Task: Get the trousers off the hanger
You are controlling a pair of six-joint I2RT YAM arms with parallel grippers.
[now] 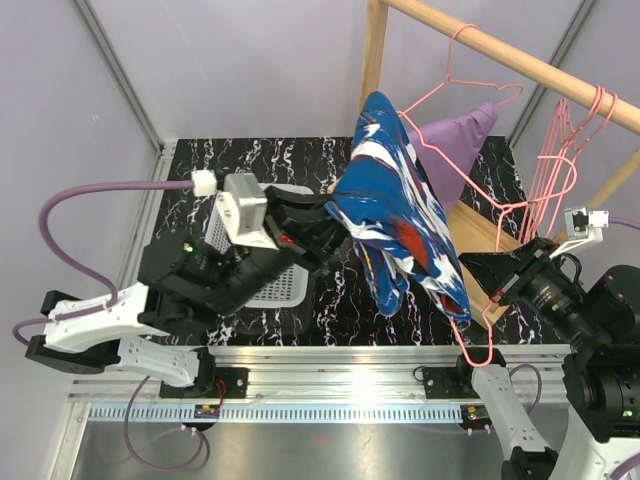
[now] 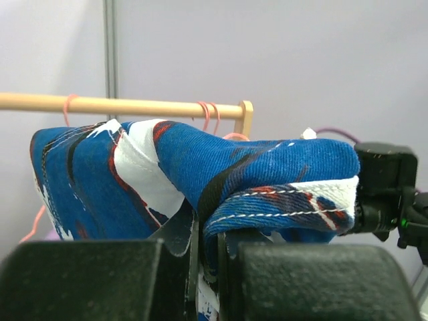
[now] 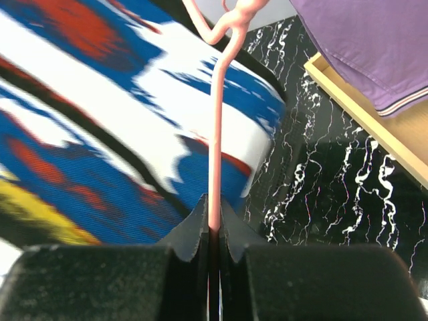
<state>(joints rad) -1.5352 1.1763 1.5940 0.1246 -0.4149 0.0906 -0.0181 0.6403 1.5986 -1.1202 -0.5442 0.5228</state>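
- At the lower right of the top view, the right gripper (image 1: 492, 291) has its black jaws pressed together on the thin pink wire hanger (image 1: 470, 335). In the right wrist view the wire (image 3: 215, 134) rises straight from between the jaws up to a twisted neck at the top edge.
- The curved hook end of this hanger lies lowest in the top view, just above the metal rail of the arm bases.
- At the centre left of the top view, the left gripper (image 1: 335, 213) reaches from the left into the cloth. In the left wrist view its jaws pinch a folded edge with white stitching.
- This cloth is the royal blue trousers with white and red patches (image 1: 400, 225). They hang bunched in the middle of the top view, above the black marble-pattern table (image 1: 300, 160), between the two grippers.
- Below the left arm a white perforated plastic basket (image 1: 275, 285) stands on the table.
- Further up, the plain lilac-purple trousers (image 1: 457, 150) hang on a second pink hanger (image 1: 455, 60), just right of the blue ones.
- This hanger is hooked on the light wooden rail (image 1: 500, 50) at the upper right.
- More pink hangers (image 1: 560, 165) hang at the far right.
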